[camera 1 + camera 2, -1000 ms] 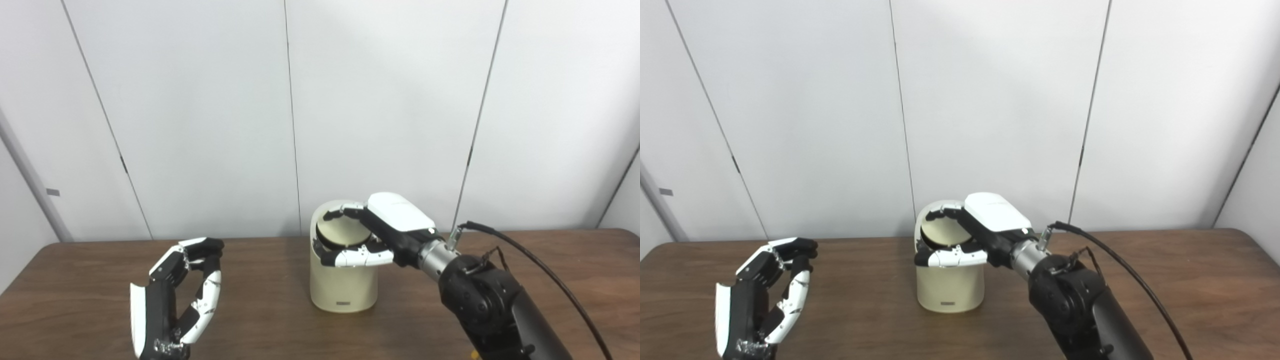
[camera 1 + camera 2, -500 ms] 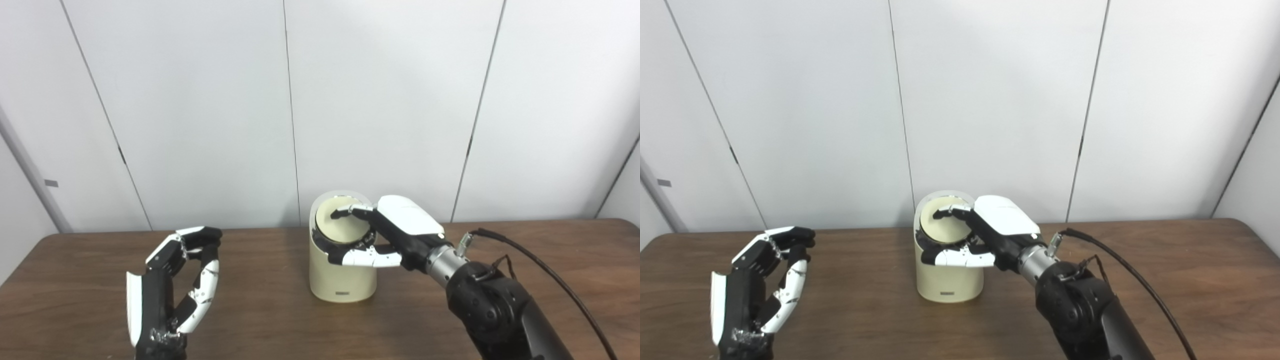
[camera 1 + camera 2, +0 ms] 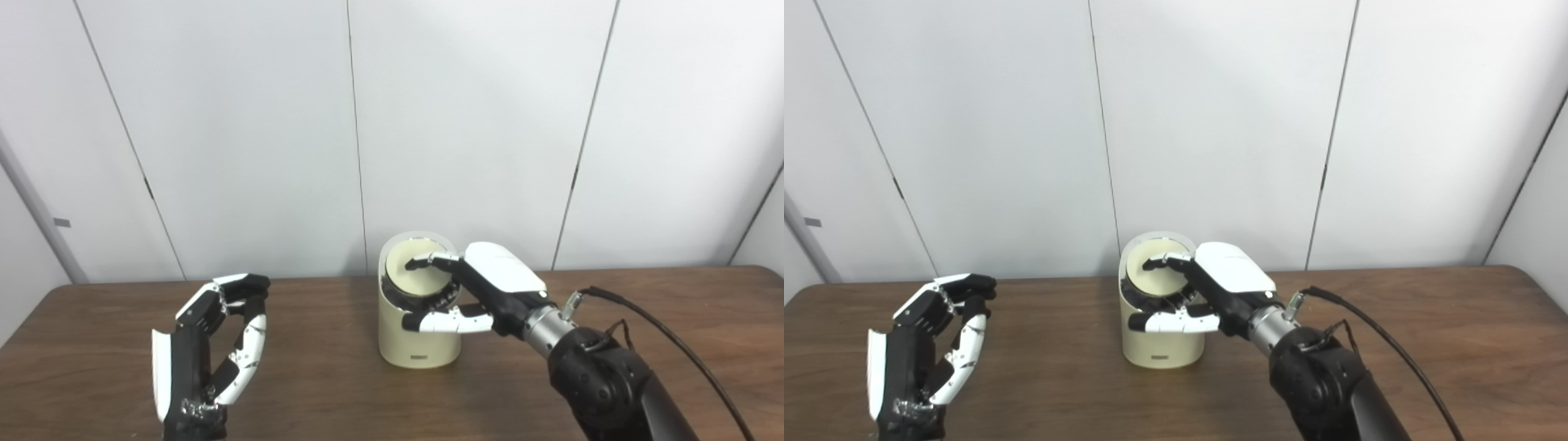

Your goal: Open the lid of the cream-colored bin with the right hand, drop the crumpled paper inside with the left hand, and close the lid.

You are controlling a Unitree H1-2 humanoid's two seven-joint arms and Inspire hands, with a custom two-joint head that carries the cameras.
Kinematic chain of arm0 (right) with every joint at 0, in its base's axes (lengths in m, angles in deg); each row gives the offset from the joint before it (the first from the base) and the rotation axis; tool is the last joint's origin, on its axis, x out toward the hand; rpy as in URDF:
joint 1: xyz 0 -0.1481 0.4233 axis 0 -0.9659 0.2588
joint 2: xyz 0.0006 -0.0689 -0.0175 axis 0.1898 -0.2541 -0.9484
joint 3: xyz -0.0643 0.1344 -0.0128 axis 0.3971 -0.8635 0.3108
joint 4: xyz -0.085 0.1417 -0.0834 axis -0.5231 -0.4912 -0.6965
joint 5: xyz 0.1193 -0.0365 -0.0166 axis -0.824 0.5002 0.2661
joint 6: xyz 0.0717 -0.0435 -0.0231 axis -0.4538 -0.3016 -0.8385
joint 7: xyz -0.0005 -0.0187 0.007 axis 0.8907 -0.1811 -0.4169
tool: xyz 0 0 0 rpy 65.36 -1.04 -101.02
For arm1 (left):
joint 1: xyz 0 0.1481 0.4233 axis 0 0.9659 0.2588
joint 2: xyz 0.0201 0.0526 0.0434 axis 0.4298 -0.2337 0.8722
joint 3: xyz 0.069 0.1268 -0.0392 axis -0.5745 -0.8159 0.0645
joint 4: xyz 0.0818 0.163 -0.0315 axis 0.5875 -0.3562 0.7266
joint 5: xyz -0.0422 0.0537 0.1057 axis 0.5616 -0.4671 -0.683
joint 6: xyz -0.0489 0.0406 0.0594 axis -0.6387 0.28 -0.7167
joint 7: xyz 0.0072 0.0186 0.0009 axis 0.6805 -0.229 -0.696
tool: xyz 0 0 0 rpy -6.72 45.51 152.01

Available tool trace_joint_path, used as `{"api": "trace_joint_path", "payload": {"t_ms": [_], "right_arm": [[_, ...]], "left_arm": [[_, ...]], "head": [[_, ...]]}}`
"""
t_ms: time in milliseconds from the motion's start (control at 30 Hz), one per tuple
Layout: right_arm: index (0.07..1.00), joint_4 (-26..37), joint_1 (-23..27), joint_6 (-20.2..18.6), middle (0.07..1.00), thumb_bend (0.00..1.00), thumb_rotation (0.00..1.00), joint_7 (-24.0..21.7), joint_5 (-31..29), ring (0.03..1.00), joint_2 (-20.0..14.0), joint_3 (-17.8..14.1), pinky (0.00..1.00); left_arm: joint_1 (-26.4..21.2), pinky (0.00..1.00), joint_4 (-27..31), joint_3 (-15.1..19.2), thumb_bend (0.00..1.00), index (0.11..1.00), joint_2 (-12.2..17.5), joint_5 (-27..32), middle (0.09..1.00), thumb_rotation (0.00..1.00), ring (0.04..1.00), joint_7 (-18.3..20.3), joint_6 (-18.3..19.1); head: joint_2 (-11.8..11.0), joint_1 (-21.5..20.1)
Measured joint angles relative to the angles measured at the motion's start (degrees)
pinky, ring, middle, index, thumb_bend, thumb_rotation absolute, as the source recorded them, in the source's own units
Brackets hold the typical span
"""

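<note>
The cream-colored bin [image 3: 419, 343] stands on the table's middle. Its round lid [image 3: 411, 277] sits slanted in the bin's top, facing me, with a thin dark gap under its front edge. My right hand [image 3: 474, 294] is on the bin from the right. Its fingers [image 3: 429, 261] lie curled over the lid and its thumb stretches across the bin's front just below the rim. My left hand [image 3: 205, 343] hovers upright at the left, well apart from the bin, fingertips and thumb tip curled together, with nothing seen held. No crumpled paper shows in either view.
A brown wooden table [image 3: 318, 392] runs the full width, with white wall panels behind it. A black cable [image 3: 667, 337] loops off my right forearm over the table's right part.
The camera has tipped a little, shifting the picture. My right hand has come down with the lid, whose front edge now sits lower in the bin. My left hand has barely moved.
</note>
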Motion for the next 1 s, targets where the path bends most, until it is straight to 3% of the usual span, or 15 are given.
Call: {"api": "trace_joint_path", "payload": {"t_ms": [300, 1000], "right_arm": [[0.758, 0.2, 0.6, -0.7, 0.794, 0.89, 0.92, -1.3, 5.0, 0.813, 0.0, 2.3, 0.73], [0.771, 0.9, -0.4, -1.5, 0.802, 0.90, 0.94, -1.1, 5.5, 0.821, 0.6, 2.0, 0.73]], "left_arm": [[0.0, 0.49, 0.1, -0.3, 0.22, 0.590, -0.4, -0.1, 0.626, 0.30, 0.603, 0.0, 0.7], [0.0, 0.50, 0.2, -0.2, 0.22, 0.589, -0.3, -0.3, 0.627, 0.31, 0.604, 0.0, 0.9]], "head": [[0.1, 0.3], [0.5, 0.2]]}}
